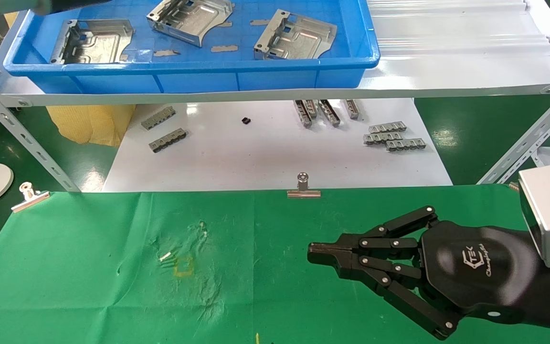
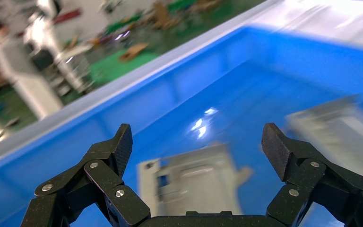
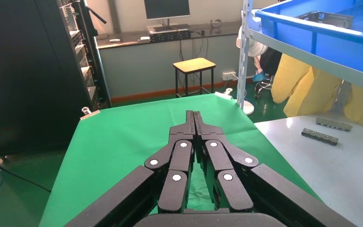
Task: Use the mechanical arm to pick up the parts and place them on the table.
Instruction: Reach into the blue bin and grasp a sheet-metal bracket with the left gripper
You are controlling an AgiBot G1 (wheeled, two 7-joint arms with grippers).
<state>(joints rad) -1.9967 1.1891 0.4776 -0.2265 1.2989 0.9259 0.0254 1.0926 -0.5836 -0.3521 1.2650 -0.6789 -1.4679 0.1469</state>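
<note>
Three silvery stamped parts lie in the blue bin: one at the left, one in the middle, one at the right. My left gripper hangs open and empty over the bin floor, above one part, and another part lies to its side. In the head view only a bit of the left arm shows, at the top left edge. My right gripper is shut and empty, high over the green table at the right; it also shows in the right wrist view.
The bin stands on a white metal shelf above a white board with small grey slotted bars. Silver binder clips hold the cloth at the table's far edge. Slanted shelf legs stand at both sides.
</note>
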